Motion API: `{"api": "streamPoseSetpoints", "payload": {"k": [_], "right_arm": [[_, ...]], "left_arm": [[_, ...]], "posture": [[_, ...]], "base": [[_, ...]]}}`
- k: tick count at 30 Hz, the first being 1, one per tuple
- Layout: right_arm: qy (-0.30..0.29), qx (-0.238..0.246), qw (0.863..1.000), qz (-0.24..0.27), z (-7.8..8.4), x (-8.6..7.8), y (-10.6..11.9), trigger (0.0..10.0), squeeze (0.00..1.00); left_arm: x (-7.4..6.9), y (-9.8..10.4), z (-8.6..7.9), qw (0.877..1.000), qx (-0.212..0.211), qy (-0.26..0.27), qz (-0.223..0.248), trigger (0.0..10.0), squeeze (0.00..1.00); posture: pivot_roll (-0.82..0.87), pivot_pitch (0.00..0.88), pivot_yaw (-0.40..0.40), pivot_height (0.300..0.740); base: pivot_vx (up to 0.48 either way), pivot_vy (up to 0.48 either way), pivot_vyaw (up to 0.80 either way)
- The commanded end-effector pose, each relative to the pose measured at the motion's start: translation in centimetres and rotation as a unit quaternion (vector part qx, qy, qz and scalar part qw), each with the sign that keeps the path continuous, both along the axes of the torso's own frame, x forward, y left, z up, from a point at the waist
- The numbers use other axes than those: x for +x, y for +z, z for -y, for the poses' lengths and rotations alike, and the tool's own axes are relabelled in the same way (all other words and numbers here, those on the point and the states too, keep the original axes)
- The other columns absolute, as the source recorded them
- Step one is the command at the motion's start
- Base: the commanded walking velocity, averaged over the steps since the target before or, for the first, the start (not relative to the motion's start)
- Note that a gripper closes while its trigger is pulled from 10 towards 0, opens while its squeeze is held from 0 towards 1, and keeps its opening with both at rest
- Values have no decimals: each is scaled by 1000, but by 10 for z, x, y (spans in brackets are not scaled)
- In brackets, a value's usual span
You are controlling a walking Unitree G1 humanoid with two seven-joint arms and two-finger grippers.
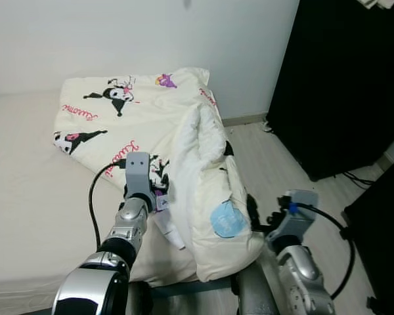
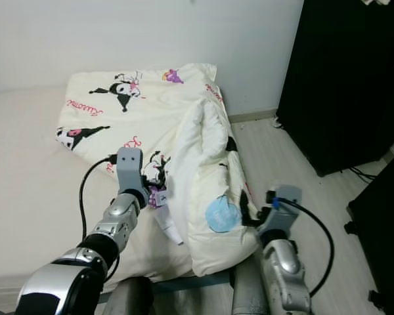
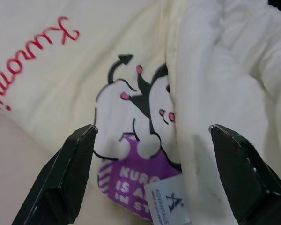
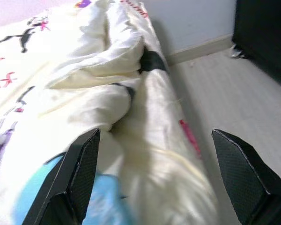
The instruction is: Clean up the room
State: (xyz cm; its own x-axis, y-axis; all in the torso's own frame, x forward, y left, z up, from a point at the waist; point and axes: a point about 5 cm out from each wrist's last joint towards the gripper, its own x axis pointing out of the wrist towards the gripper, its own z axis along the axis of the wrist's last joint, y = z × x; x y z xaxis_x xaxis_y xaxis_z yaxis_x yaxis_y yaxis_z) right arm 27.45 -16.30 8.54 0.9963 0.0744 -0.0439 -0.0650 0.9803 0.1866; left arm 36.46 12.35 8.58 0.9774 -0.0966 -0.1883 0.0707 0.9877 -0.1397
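A cream blanket (image 1: 151, 125) printed with black cartoon figures and red script lies bunched on the bed (image 1: 26, 197), its folded edge (image 1: 213, 190) hanging over the bed's right side. My left gripper (image 3: 152, 171) is open just above the blanket's purple patch and white label (image 3: 171, 204). My right gripper (image 4: 154, 176) is open beside the hanging fold, close to a round blue patch (image 1: 228, 220).
The cream mattress stretches left of the blanket. A white wall (image 1: 118, 33) stands behind. Pale wood floor (image 1: 295, 170) runs to the right, with a tall black cabinet (image 1: 341, 79) and a cable (image 1: 358, 177) on the floor near it.
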Motion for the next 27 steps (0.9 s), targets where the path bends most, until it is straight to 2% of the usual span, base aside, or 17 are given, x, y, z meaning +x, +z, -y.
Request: {"api": "streamPoseSetpoints", "payload": {"k": [1, 3, 7, 10, 13, 15, 17, 21, 23, 25, 27], "right_arm": [[9, 5, 1000, -8, -7, -6, 2, 10000, 0], [9, 5, 1000, -8, -7, -6, 2, 10000, 0], [31, 20, 999, -2, -21, -25, 16, 10000, 0], [36, 24, 999, -4, -23, -30, 17, 10000, 0], [39, 28, 999, -20, -29, -44, 15, 10000, 0], [36, 29, 999, -25, -30, -49, 16, 10000, 0], [35, 29, 999, -26, -31, -50, 17, 10000, 0], [26, 35, 999, -32, -30, -60, 22, 10000, 0], [25, 34, 998, -36, -29, -62, 21, 10000, 0], [24, 34, 998, -38, -29, -63, 21, 10000, 0], [23, 35, 998, -44, -30, -67, 21, 10000, 0]], "left_arm": [[0, 0, 3, 999, -31, -11, 1, 10000, 0], [0, 0, 3, 999, -31, -11, 1, 10000, 0], [9, 23, 18, 993, -93, -49, 48, 10000, 0], [12, 29, 21, 991, -99, -59, 60, 10000, 0], [16, 45, 32, 986, -102, -95, 93, 10000, 0], [17, 49, 35, 985, -98, -100, 103, 10000, 0], [18, 50, 35, 985, -95, -100, 105, 10000, 0], [22, 56, 23, 990, -42, -63, 117, 10000, 0], [23, 57, 20, 991, -34, -57, 117, 10000, 0], [24, 59, 17, 992, -31, -44, 117, 10000, 0], [29, 67, 7, 991, -52, -15, 121, 10000, 0]], "posture": [[-197, 259, 99, 582], [-197, 259, 99, 582], [-254, 332, 74, 582], [-255, 347, 66, 582], [-266, 390, 65, 582], [-278, 404, 68, 582], [-278, 404, 68, 582], [-288, 443, 69, 582], [-288, 443, 69, 582], [-289, 448, 70, 582], [-291, 459, 70, 582]], "base": [[0, 0, 0], [0, 0, 0], [0, 0, 0], [0, 0, 0], [0, 0, 0], [0, 0, 0], [0, 0, 0], [0, 0, 0], [0, 0, 0], [0, 0, 0], [0, 0, 0]]}}
